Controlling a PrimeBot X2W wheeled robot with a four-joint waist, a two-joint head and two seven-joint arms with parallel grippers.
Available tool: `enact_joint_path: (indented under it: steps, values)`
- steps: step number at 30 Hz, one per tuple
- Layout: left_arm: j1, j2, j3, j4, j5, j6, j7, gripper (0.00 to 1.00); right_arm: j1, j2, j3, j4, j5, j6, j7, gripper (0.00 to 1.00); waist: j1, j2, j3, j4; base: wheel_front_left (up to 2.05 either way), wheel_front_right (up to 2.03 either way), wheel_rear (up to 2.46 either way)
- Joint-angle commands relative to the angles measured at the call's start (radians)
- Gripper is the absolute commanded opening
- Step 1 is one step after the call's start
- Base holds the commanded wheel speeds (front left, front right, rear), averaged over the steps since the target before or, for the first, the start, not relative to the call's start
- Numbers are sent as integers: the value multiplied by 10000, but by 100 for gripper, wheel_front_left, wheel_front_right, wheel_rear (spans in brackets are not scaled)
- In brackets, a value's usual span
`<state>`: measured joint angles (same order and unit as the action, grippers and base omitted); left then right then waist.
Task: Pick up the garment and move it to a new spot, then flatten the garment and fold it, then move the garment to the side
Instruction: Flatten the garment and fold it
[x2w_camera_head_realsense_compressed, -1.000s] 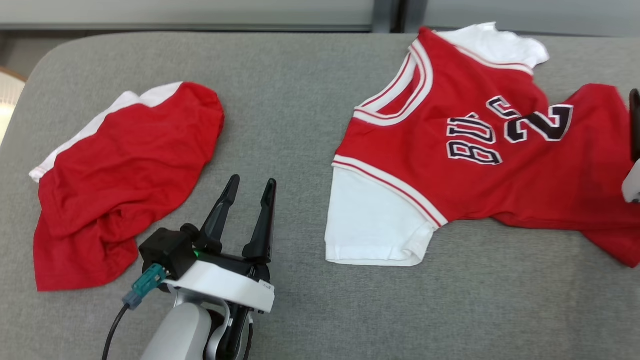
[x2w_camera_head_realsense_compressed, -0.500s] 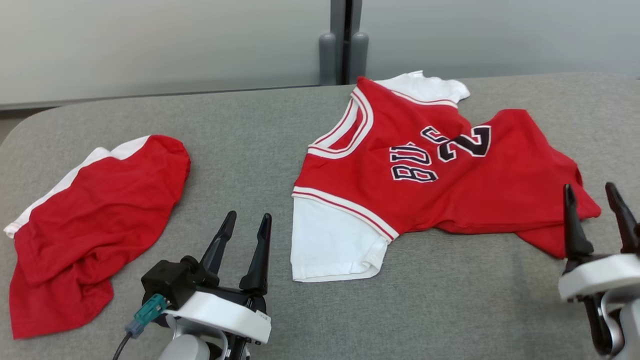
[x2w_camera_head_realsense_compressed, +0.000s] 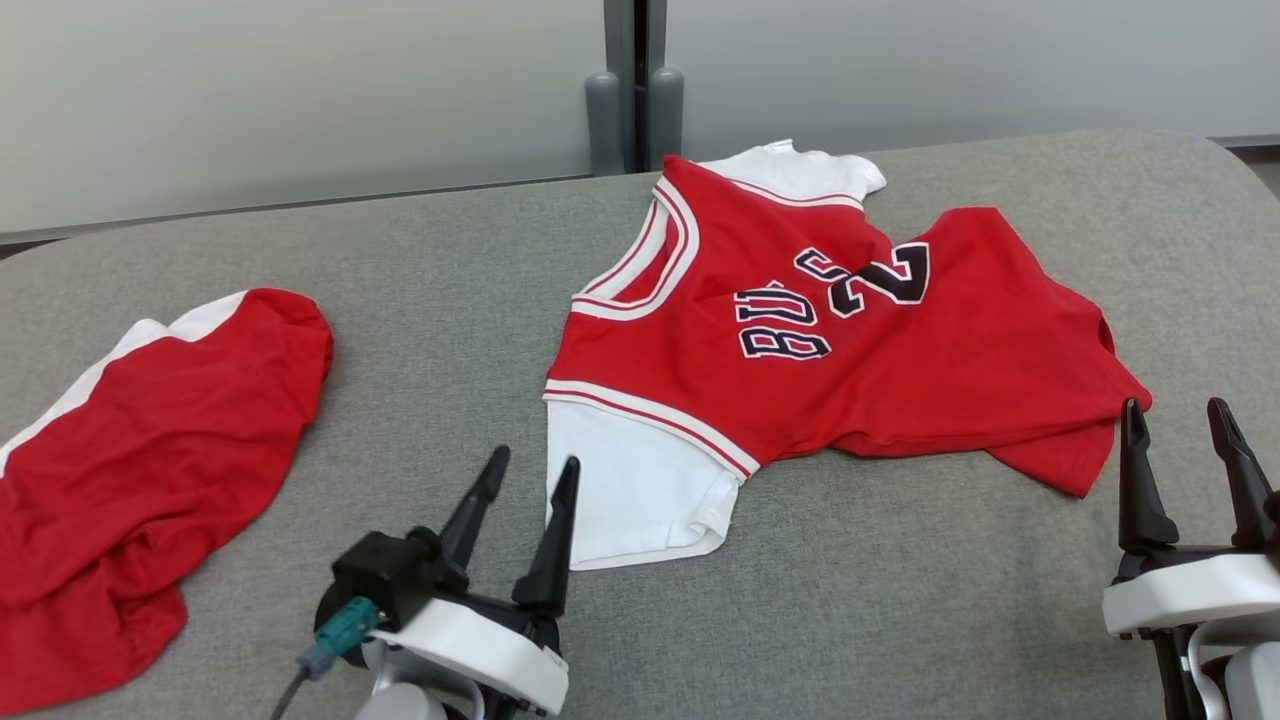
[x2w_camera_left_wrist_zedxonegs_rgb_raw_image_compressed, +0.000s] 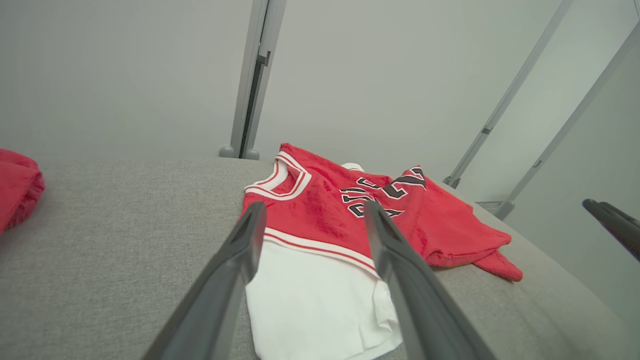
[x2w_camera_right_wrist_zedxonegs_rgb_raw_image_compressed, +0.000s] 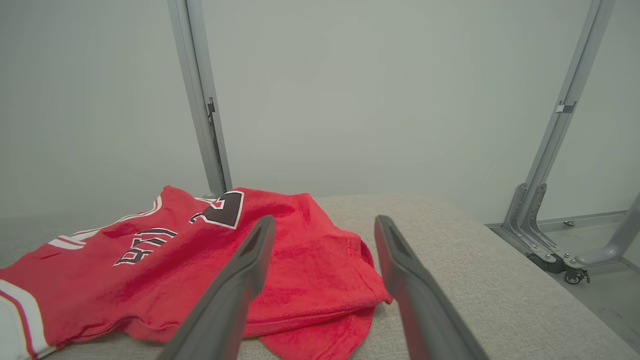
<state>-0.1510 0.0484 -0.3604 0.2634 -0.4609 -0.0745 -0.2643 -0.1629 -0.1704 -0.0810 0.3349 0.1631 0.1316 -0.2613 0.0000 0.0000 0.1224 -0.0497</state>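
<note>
Now left fingers (x2w_camera_head_realsense_compressed: 556, 530) wide, empty, just beside jersey (x2w_camera_head_realsense_compressed: 850, 340) white sleeve; right fingers (x2w_camera_head_realsense_compressed: 1136, 480) wide, empty, near red hem.

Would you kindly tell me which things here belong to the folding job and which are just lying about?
In the job, as it looks:
- jersey
- left end effector, open, at its white sleeve
- right end effector, open, at its hem

Lying about:
- crumpled red cloth, far left
- posts behind

place: lab | cues: grey partition panels (x2w_camera_head_realsense_compressed: 300, 90); metal frame posts (x2w_camera_right_wrist_zedxonegs_rgb_raw_image_compressed: 198, 100)
</note>
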Motion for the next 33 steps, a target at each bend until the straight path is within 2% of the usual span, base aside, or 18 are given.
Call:
enact_joint_path:
  steps: [1,10,12,16,20,21,22,26,29,33]
  values:
    - [-82,38,-155,253,38,1,1,100,94,7,-18,-71,-117,-17,-45,100,0,0,69,-79,0,0,0]
    - [-706,31,-984,3077,-92,947,162,100,47,22,120,-149,-182,-17,-39,100,0,0,262,-560,0,0,0]
    - [-971,42,-1193,3514,177,1093,172,100,71,14,85,-168,-176,-17,-41,100,0,0,291,-630,0,0,0]
    - [-1231,50,-1368,4231,217,1202,141,100,154,-147,135,-232,-427,-17,-44,100,0,0,346,-740,0,0,0]
    - [-1418,45,-1604,4659,276,1086,236,100,117,-179,7,-347,-461,-17,-45,100,0,0,415,-771,0,0,0]
    - [-1459,44,-1693,4717,222,935,224,25,106,-178,-57,-366,-453,-17,-46,100,0,0,433,-768,0,0,0]
    - [-1498,40,-1716,4738,140,855,190,0,90,-162,-126,-356,-421,-17,-29,100,0,0,457,-755,0,0,0]
    - [-1790,41,-1409,4262,-55,1058,7,0,-114,-47,-504,-34,-298,-17,272,100,0,0,569,-602,0,0,0]
    - [-1828,47,-1099,3599,209,1289,-10,0,-375,116,-904,423,131,-17,692,100,0,0,653,-409,0,0,0]
    - [-1488,42,-779,2546,465,1079,7,0,-878,141,-1427,1189,597,-17,1139,100,0,0,845,-156,0,0,0]
